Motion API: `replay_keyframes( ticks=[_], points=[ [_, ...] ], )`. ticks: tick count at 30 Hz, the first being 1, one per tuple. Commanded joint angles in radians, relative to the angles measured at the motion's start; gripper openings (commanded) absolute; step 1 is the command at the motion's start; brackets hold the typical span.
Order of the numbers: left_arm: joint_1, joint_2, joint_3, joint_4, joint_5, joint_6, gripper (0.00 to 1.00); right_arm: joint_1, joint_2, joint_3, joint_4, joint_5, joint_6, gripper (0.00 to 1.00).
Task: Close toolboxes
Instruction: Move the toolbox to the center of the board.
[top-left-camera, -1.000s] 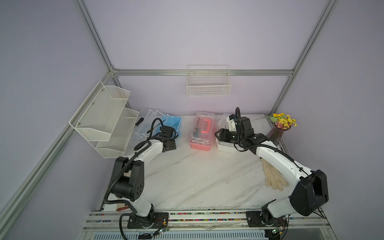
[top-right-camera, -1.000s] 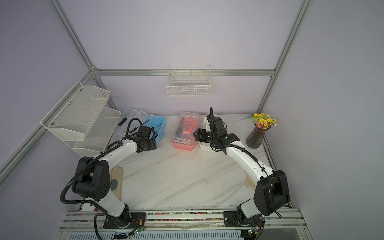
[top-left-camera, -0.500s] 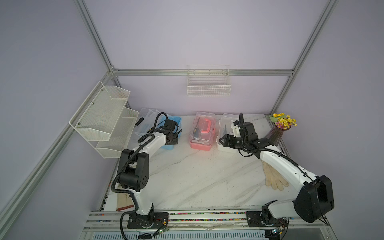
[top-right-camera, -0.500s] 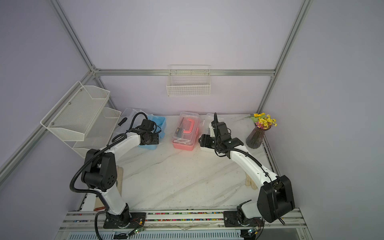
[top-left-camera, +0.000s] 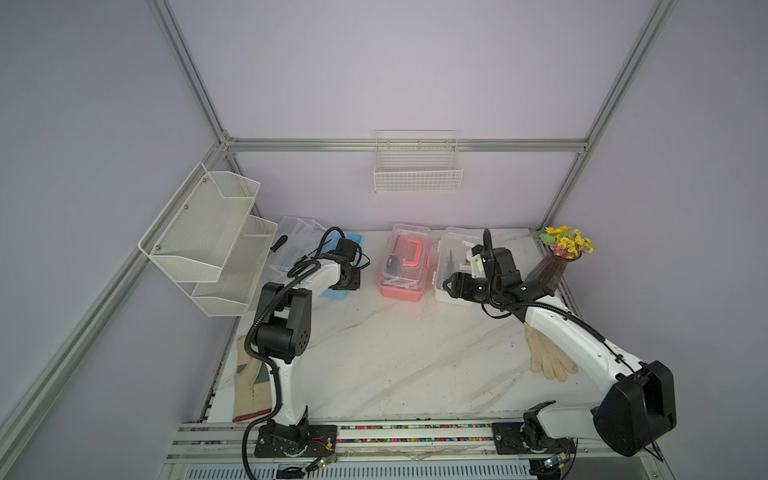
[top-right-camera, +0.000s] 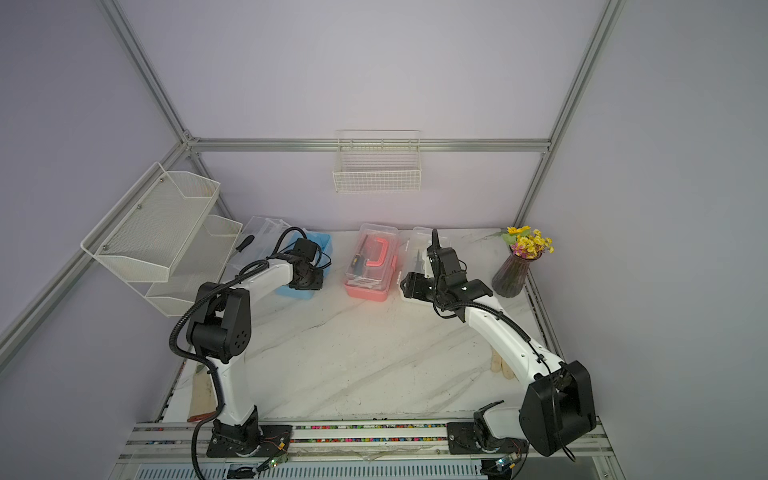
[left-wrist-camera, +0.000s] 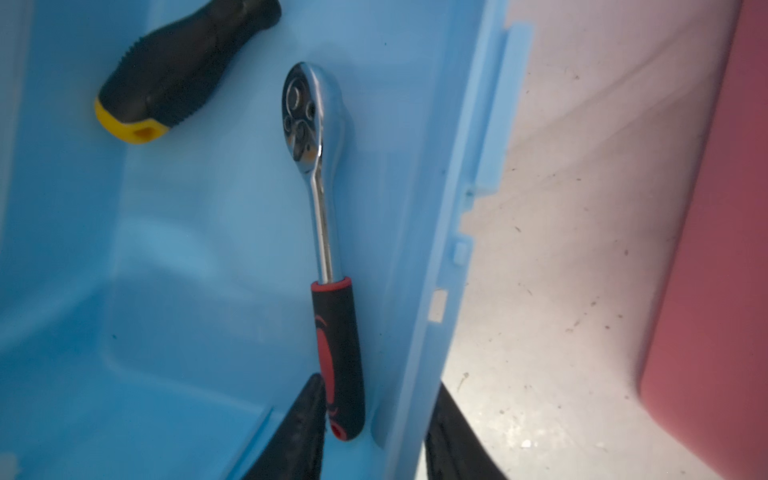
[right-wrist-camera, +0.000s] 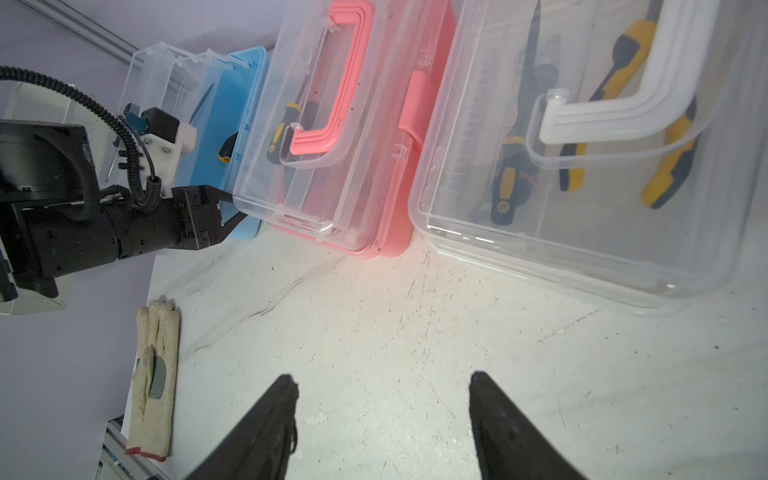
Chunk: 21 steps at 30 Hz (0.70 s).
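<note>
Retreat first: the right gripper (right-wrist-camera: 380, 374) has drawn back from the white toolbox (right-wrist-camera: 582, 249) and hangs wide, empty, over the table (right-wrist-camera: 415, 324); that box now lies closed over pliers (right-wrist-camera: 669, 174). Beside it, the pink toolbox (top-left-camera: 402, 293) is shut too (a screwdriver (right-wrist-camera: 279, 133) inside). Only the blue toolbox (left-wrist-camera: 187, 270) gapes, holding a ratchet (left-wrist-camera: 322, 216) and a black-handled driver (left-wrist-camera: 178, 70); the left gripper (left-wrist-camera: 379, 381) has moved astride its wall, jaws narrowing, whether pinching I cannot tell. Its clear lid (top-left-camera: 293, 235) is swung back behind.

wall: white wire basket (top-left-camera: 417, 174) at the back, white mesh shelf (top-left-camera: 208, 232) on the side | corner: dark vase (top-left-camera: 550, 270) with yellow flowers (top-left-camera: 567, 243) | table (top-left-camera: 395, 353): white stone top, pale glove (top-left-camera: 548, 357) near the vase, second glove (top-left-camera: 249, 382) at the other edge | tools: shiny ratchet (left-wrist-camera: 328, 249) near a black and yellow handle (left-wrist-camera: 174, 75)
</note>
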Motion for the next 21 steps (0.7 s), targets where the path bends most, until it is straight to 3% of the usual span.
replay_keyframes(
  ticks=[1, 5, 11, 21],
  points=[
    [0.003, -0.056, -0.025, 0.000, 0.046, -0.029, 0.29, -0.005, -0.031, -0.024, -0.020, 0.013, -0.009, 0.68],
    [-0.003, -0.096, -0.093, -0.015, 0.046, -0.061, 0.21, -0.008, -0.029, -0.034, -0.020, 0.009, -0.018, 0.68],
    [-0.031, -0.172, -0.208, -0.046, 0.029, -0.141, 0.18, -0.008, -0.036, -0.049, -0.016, 0.004, -0.018, 0.68],
    [-0.183, -0.334, -0.413, -0.064, 0.009, -0.330, 0.13, -0.007, -0.042, -0.075, -0.009, -0.026, -0.017, 0.68]
  ],
)
